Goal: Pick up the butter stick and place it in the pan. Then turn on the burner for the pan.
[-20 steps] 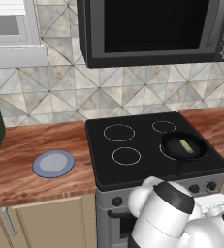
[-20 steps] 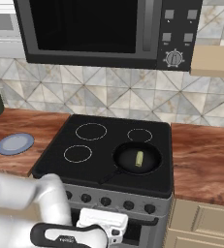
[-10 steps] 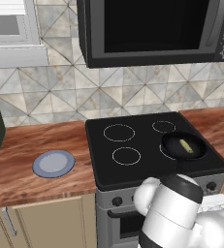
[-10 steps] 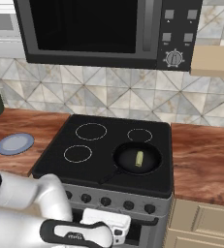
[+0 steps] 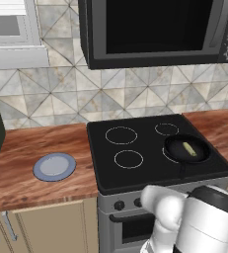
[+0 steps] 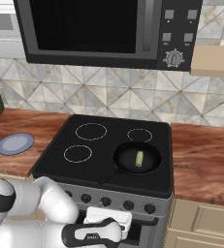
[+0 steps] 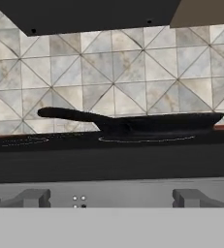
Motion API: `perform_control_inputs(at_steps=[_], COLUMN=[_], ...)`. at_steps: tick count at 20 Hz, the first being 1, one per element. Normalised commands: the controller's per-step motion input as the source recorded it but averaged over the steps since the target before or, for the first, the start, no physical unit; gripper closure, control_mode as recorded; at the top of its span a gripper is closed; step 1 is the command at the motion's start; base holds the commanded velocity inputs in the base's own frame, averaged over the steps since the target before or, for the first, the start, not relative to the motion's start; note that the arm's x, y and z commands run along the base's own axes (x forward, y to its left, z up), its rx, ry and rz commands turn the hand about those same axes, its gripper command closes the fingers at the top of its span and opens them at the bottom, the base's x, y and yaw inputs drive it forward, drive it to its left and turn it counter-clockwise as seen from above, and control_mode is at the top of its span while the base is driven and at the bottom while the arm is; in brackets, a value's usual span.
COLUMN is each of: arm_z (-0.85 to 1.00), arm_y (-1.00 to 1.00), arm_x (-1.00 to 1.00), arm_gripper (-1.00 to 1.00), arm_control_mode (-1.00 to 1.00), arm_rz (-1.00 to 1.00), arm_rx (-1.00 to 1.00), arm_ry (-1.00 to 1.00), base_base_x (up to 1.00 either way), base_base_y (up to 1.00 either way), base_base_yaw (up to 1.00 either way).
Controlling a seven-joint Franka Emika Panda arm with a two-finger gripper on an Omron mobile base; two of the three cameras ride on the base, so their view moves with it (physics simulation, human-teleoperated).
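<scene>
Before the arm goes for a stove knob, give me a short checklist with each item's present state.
1. Pale-yellow butter stick lies inside the small round black frying pan: ok.
2. Pan sits on the front right burner ring of the glossy black cooktop: ok.
3. Gripper is low at the stove front, near the row of dark knobs: ok.
4. Gripper empty: ok.
5. Which knob serves that burner: cannot tell.

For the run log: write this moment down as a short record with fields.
butter: small yellow stick lying inside the pan
pan: black frying pan on the front right ring of the cooktop, handle toward the front left
plate: grey-blue plate on the wooden counter, left of the stove
knobs: row of dark knobs on the stove front
pincer: low before the stove front; open or shut cannot be told
</scene>
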Motion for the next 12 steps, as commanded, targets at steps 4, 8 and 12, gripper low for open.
perform_control_inputs(at_steps=[4,8,12], arm_z=[-0.32,-0.13,-0.06], arm_y=[0.28,0.28,0.18], arm_x=[0.51,0.43,0.2], arm_gripper=[-1.0,-1.0,-1.0], arm_control_mode=[-1.0,-1.0,-1.0], arm_rz=[0.0,0.0,0.0], arm_rx=[0.01,0.02,0.03], arm_ry=[0.0,0.0,0.0], base_base_x=[0.0,0.0,0.0], base_base_y=[0.0,0.0,0.0], base_base_yaw=[0.0,0.0,0.0])
